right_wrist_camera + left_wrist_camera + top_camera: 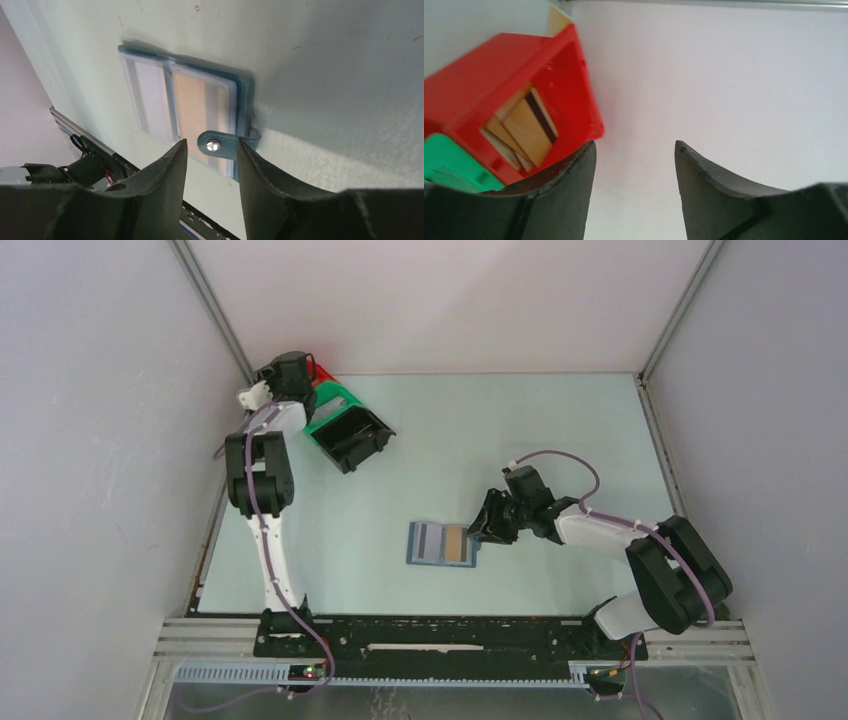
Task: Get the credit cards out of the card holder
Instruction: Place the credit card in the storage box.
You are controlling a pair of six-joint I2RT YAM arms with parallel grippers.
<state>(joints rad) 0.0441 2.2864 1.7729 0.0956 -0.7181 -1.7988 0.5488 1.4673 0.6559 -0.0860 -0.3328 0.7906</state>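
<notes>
We see the right gripper (pixel 211 150) with its jaws apart and low over the table (pixel 520 440). They stand on either side of the wallet's closing strap (pixel 225 147) and clamp nothing. The strap's small metal stud (pixel 213 145) sits in the gap between them. We cannot tell whether either finger touches the strap.

The wallet (pixel 245 95) lies flat and spread open near the middle of the table, towards the near edge, with its inside facing up. Under its clear sleeves we make out a pale grey panel on one half and a tan panel on the other. We cannot tell whether these are cards or bare lining.

Well apart from it, in the far left corner, three bins stand close together in a row. The left gripper (pixel 634 147) hangs just beside the red bin (pixel 484 65), its jaws wide apart and empty. Inside the red bin lie several flat tan cards (pixel 531 127), overlapping, one showing a dark stripe. The green bin (pixel 444 155) sits against the red one, and something pale grey lies inside it. The black bin (pixel 355 440) sits next along, nearer the table's middle, and its inside is too dark for us to read.
</notes>
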